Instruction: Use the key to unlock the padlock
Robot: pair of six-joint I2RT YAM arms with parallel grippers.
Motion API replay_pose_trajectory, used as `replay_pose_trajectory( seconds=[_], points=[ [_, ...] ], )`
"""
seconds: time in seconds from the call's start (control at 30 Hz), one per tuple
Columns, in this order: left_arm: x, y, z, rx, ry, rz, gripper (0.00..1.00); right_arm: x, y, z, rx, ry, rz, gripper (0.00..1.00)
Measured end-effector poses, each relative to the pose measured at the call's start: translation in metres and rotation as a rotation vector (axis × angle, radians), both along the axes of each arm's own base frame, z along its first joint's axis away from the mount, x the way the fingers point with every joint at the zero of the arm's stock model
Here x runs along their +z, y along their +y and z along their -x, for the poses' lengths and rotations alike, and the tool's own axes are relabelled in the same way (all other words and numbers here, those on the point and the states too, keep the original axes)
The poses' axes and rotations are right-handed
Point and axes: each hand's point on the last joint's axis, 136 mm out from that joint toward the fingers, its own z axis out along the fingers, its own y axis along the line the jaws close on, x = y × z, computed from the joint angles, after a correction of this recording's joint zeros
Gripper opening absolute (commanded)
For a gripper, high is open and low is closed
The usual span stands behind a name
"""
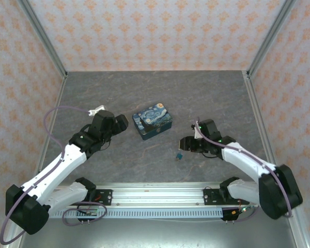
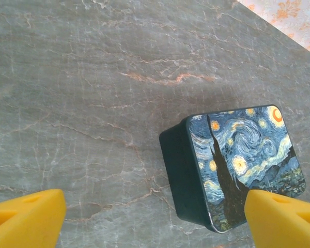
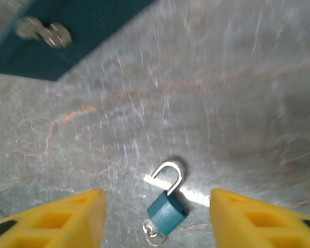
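The padlock (image 3: 167, 212) is a tiny teal block lying on the grey table, and its silver shackle (image 3: 171, 173) is swung open. A small silvery ring with what looks like the key (image 3: 154, 233) sticks out of its bottom end. My right gripper (image 3: 156, 206) hovers over it, open, with a yellow finger (image 3: 67, 219) on each side and neither touching it. From above, the padlock (image 1: 180, 154) lies just in front of the right gripper (image 1: 185, 144). My left gripper (image 2: 152, 217) is open and holds nothing; it is beside the tin.
A rectangular tin (image 1: 153, 121) with a starry-night lid stands mid-table, its lid (image 2: 243, 160) facing up beside my left fingers. Its teal side with a metal latch (image 3: 45, 32) shows past the padlock. Patterned walls enclose the table.
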Motion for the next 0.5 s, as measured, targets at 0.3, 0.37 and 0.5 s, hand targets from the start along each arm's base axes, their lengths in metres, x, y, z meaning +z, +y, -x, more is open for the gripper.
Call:
replay_pose_trajectory(
  seconds=[0.3, 0.37, 0.5],
  points=[
    [0.018, 0.049, -0.008, 0.132, -0.088, -0.216, 0.99, 0.065, -0.059, -0.042, -0.267, -0.342, 0.116, 0.99],
    [0.03, 0.063, -0.011, 0.178, -0.135, -0.273, 0.99, 0.073, -0.077, -0.051, -0.335, -0.392, 0.152, 0.99],
    [0.039, 0.088, -0.017, 0.26, -0.246, -0.384, 1.0, 0.086, -0.121, -0.072, -0.492, -0.485, 0.235, 0.99]
  ],
)
